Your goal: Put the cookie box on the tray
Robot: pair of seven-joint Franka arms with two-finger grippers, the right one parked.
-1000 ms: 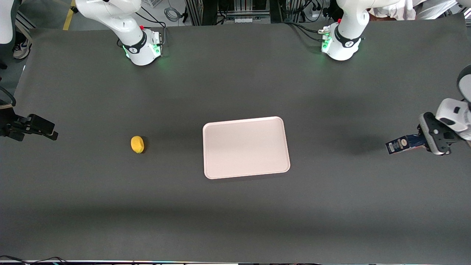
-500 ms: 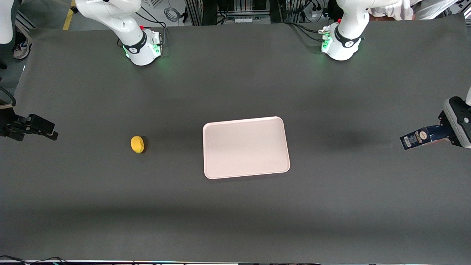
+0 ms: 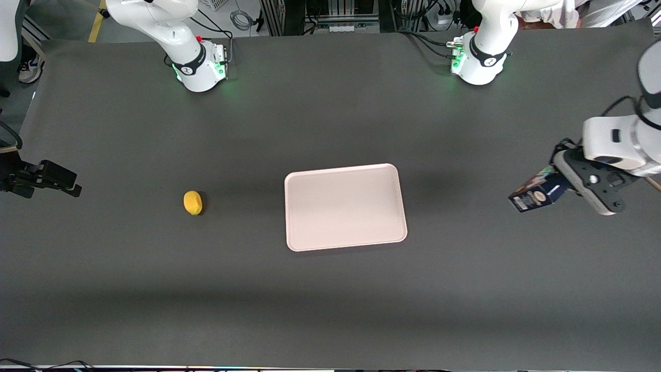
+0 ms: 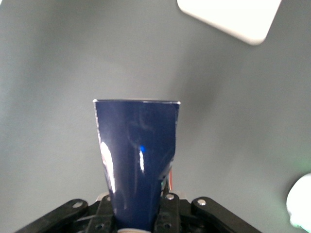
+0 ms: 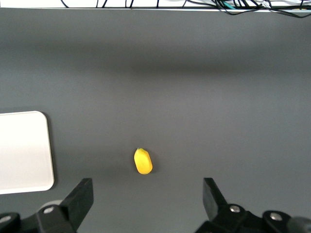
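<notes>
The left arm's gripper (image 3: 560,189) hangs above the desk (image 3: 330,310) toward the working arm's end, well apart from the tray (image 3: 345,206). Its fingers (image 4: 167,206) are closed narrowly on one end of the cookie box (image 3: 537,192), which is lifted clear of the desk and tilted, its free end pointing toward the tray. The pale pink tray lies flat at mid-desk. A small yellow rounded object (image 3: 193,202) sits toward the parked arm's end.

Gripper (image 3: 560,187) — cookie box (image 3: 537,194) — working arm's end
</notes>
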